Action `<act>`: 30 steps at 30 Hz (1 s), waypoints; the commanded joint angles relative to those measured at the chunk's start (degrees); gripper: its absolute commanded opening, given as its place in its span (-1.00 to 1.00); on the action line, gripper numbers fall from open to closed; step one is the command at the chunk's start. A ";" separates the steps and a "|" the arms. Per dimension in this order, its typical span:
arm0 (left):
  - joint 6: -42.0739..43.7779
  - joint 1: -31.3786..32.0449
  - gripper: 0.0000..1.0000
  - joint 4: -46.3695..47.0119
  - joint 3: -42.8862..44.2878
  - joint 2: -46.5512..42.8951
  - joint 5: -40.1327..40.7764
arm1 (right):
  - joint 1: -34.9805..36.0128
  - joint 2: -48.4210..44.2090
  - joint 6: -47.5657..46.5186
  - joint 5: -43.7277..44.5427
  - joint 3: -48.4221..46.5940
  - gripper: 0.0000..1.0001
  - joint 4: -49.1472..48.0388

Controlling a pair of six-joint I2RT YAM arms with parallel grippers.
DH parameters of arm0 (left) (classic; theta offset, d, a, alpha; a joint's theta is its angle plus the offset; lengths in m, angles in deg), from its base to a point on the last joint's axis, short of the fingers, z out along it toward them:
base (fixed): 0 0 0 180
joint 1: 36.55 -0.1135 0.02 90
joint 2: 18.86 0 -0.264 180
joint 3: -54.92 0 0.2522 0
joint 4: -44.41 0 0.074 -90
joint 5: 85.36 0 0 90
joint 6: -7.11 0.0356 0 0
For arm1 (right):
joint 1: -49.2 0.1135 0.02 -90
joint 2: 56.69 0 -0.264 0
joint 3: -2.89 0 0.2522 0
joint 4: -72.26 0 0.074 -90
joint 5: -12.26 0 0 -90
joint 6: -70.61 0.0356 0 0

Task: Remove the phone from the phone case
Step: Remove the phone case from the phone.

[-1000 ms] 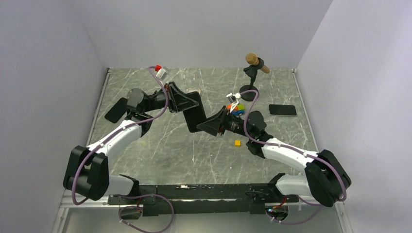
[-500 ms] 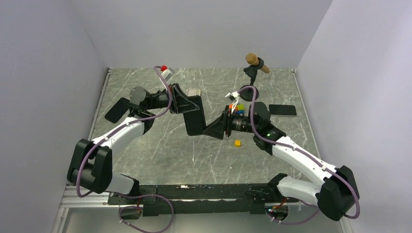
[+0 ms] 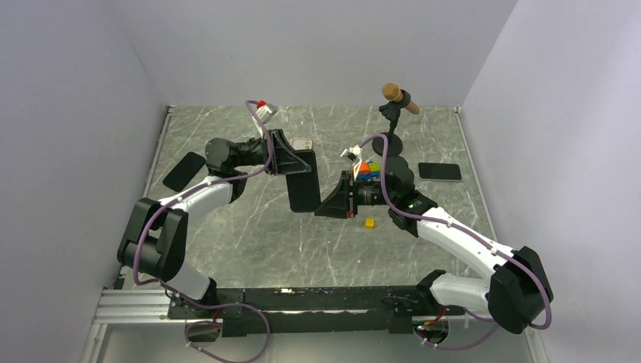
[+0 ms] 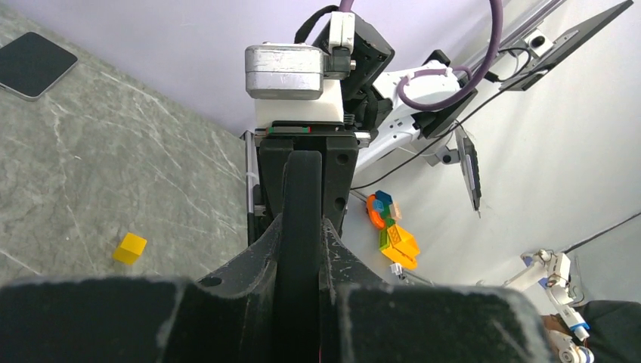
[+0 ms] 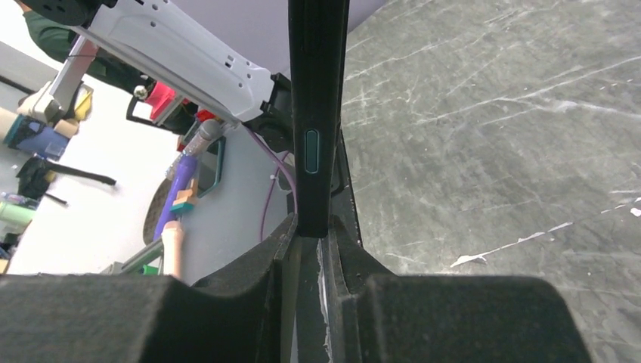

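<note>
A black phone in its phone case (image 3: pixel 302 184) hangs in the air over the middle of the table, held at both ends. I cannot tell phone from case by sight. My left gripper (image 3: pixel 295 163) is shut on its far end, and the left wrist view shows the slab edge-on (image 4: pixel 302 197) between the left gripper's (image 4: pixel 301 246) fingers. My right gripper (image 3: pixel 328 203) is shut on the near end. In the right wrist view the edge with a side button (image 5: pixel 311 151) rises from the right gripper (image 5: pixel 313 231).
A dark phone (image 3: pixel 184 171) lies at the table's left, another (image 3: pixel 439 172) at the right. A tan wooden rod-like thing on a stand (image 3: pixel 398 99) stands at the back. A coloured brick toy (image 3: pixel 368 170), a yellow cube (image 3: pixel 369 223) and a small white object (image 3: pixel 301 142) lie nearby.
My right gripper has closed onto the near end of the cased phone. Both arms have shifted a little and the phone now hangs more upright between them.
</note>
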 commanded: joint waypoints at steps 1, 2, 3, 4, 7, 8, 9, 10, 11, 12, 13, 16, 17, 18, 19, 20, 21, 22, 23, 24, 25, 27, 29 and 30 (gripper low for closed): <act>-1.66 0.98 -1.00 4.45 3.23 -1.72 -1.07 | -0.02 0.29 -2.96 -0.06 -1.81 -0.57 -4.74; -1.47 1.43 -1.00 4.21 3.45 -1.92 -1.43 | -0.02 0.52 -3.55 0.11 -2.02 -0.54 -4.37; -1.18 2.19 -1.00 3.65 3.72 -2.14 -1.93 | 0.02 0.75 -3.92 0.30 -2.24 -0.52 -4.14; -0.65 3.13 -1.00 2.45 4.03 -2.46 -2.35 | -0.01 0.96 -4.40 0.47 -2.53 -0.52 -3.73; 2.15 6.60 -1.00 -2.16 5.08 -3.39 -3.71 | 0.02 1.04 -6.49 1.20 -3.20 -0.59 -2.35; 2.19 7.45 -1.00 -3.77 5.08 -3.81 -3.59 | 0.00 1.12 -7.89 1.44 -3.62 -0.71 -1.33; 0.80 7.89 -1.00 -3.78 4.83 -4.17 -3.27 | 0.07 1.35 -9.43 1.21 -4.09 -0.96 -0.41; -1.54 8.21 -1.00 -3.00 4.60 -4.40 -2.95 | 0.16 1.33 -11.06 0.74 -4.27 -1.00 0.19; -4.47 8.51 -1.00 -1.58 4.49 -4.56 -2.79 | 0.26 1.20 -12.82 -0.48 -3.98 -1.00 -0.12; -8.02 8.81 -1.00 1.02 4.36 -4.58 -2.70 | 0.31 0.84 -14.40 -1.18 -3.27 -1.00 -1.04; -11.81 9.13 -1.00 3.90 4.38 -4.62 -2.73 | 0.37 0.44 -15.77 -1.64 -2.64 -1.00 -1.82; -20.37 10.50 -1.00 10.34 3.74 -5.06 -2.31 | 0.71 -0.07 -18.61 -4.19 -1.83 -1.00 -4.24; -22.35 10.74 -1.00 11.67 3.25 -5.25 -2.22 | 1.12 -0.10 -19.85 -4.16 -2.27 -1.00 -3.88; -23.85 11.28 -1.00 12.85 2.67 -5.43 -1.80 | 1.58 0.07 -21.44 -3.71 -2.98 -1.00 -3.01; -24.88 12.04 -1.00 13.55 2.09 -5.68 -1.08 | 2.15 0.47 -23.87 -2.96 -3.88 -1.00 -1.36; -25.41 12.73 -1.00 13.57 1.39 -5.87 -0.63 | 2.52 1.00 -25.89 -2.20 -5.36 -1.00 0.50; -25.49 13.68 -1.00 13.10 1.04 -6.05 -0.14 | 2.89 1.83 -28.46 -1.21 -7.26 -1.00 2.93; -25.20 14.66 -1.00 12.17 0.89 -6.29 0.27 | 3.18 2.49 -30.73 0.12 -9.58 -1.00 5.76; -24.55 15.32 -1.00 11.22 0.79 -6.54 0.73 | 3.55 3.03 -33.05 1.54 -11.82 -1.00 7.99; -23.86 15.90 -1.00 10.03 0.74 -7.01 1.28 | 3.68 3.44 -35.40 3.37 -13.66 -1.00 10.07; -23.12 16.35 -1.00 8.86 0.72 -7.38 1.86 | 3.84 3.56 -37.02 4.74 -15.09 -1.00 11.55; -22.05 17.02 -1.00 6.98 1.02 -7.83 2.22 | 3.94 3.18 -39.27 7.01 -16.83 -1.00 13.06; -21.33 17.26 -1.00 5.54 0.98 -8.27 2.70 | 4.06 2.57 -41.08 9.27 -17.72 -1.00 13.99; -20.84 17.29 -1.00 4.77 0.92 -8.57 2.91 | 4.13 2.19 -41.64 10.47 -17.89 -1.00 14.16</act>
